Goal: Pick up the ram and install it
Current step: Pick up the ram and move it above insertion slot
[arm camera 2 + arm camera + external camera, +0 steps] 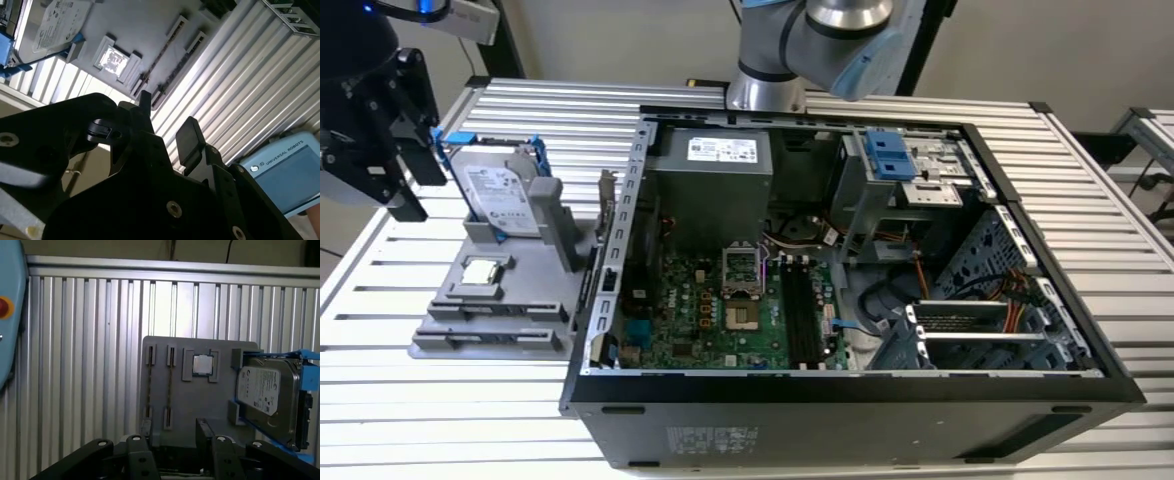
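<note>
The ram (169, 387) is a thin dark stick standing on edge in a slot of the grey holder (215, 400), beside the small square CPU chip (202, 365). In the second wrist view the ram (159, 56) runs as a dark strip between two slot brackets. My gripper (174, 432) hovers above the holder, open, with nothing between its black fingers (189, 135). In the exterior view the gripper (407, 190) hangs at the far left, above and beside the holder (520, 345). The open computer case (854, 395) shows its green motherboard (720, 300) with black memory slots (797, 310).
A silver hard drive with blue rails (500, 190) stands upright at the holder's back. The arm's base (767, 85) stands behind the case. Everything rests on a ribbed aluminium table (440, 420). A blue teach pendant (287, 172) lies off the table's side.
</note>
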Available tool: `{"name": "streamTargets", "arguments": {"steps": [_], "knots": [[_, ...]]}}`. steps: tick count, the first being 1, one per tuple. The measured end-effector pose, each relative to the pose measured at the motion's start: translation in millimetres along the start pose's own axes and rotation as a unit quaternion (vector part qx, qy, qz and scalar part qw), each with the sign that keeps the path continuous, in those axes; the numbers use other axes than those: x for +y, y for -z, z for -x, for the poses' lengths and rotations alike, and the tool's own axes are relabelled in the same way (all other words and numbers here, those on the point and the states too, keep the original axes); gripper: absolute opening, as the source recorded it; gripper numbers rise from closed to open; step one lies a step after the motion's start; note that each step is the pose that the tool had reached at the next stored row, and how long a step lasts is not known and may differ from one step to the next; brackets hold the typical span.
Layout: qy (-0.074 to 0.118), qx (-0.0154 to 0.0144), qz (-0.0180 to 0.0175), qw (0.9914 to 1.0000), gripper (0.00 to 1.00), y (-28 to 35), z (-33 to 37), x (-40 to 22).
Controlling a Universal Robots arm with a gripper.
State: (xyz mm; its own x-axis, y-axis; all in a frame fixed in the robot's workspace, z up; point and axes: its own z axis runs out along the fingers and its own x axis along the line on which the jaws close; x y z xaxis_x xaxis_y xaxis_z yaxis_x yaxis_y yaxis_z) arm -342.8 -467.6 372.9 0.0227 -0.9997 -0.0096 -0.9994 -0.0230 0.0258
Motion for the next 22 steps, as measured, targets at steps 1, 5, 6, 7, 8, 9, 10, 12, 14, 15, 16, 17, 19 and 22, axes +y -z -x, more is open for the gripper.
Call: {"name": "streamTargets", "arguments": {"steps": [1,5,6,7,8,9,10,12,14,15,16,17,19,22], "knots": [[0.000,0.0000,-0.0001,1.00000,1.00,-1.1,0.0,0.0],[0.000,0.0001,0.0000,1.00000,1.00,-3.9,0.0,-0.1],[0.000,0.0000,-0.0001,1.00000,1.00,-4.6,0.0,-0.1],[0.000,0.0000,-0.0001,1.00000,1.00,-5.6,-0.1,-0.1],[0.000,0.0000,-0.0001,1.00000,1.00,-6.5,-0.1,-0.1],[0.000,0.0000,-0.0001,1.00000,1.00,-7.6,-0.1,-0.2],[0.000,0.0000,-0.0001,1.00000,1.00,-8.5,-0.2,-0.1],[-0.001,0.0000,-0.0001,1.00000,1.00,-10.6,-0.5,-0.2],[-0.001,0.0000,-0.0001,1.00000,1.00,-12.7,-1.0,-0.2],[-0.001,0.0000,-0.0001,1.00000,1.00,-13.7,-1.4,-0.3],[-0.001,0.0001,0.0000,1.00000,1.00,-14.6,-1.9,-0.3],[-0.001,0.0001,0.0000,1.00000,1.00,-15.4,-2.4,-0.3],[-0.001,0.0000,-0.0001,1.00000,1.00,-17.3,-3.4,-0.3],[-0.001,0.0000,-0.0001,1.00000,1.00,-20.1,-4.6,-0.3]]}}
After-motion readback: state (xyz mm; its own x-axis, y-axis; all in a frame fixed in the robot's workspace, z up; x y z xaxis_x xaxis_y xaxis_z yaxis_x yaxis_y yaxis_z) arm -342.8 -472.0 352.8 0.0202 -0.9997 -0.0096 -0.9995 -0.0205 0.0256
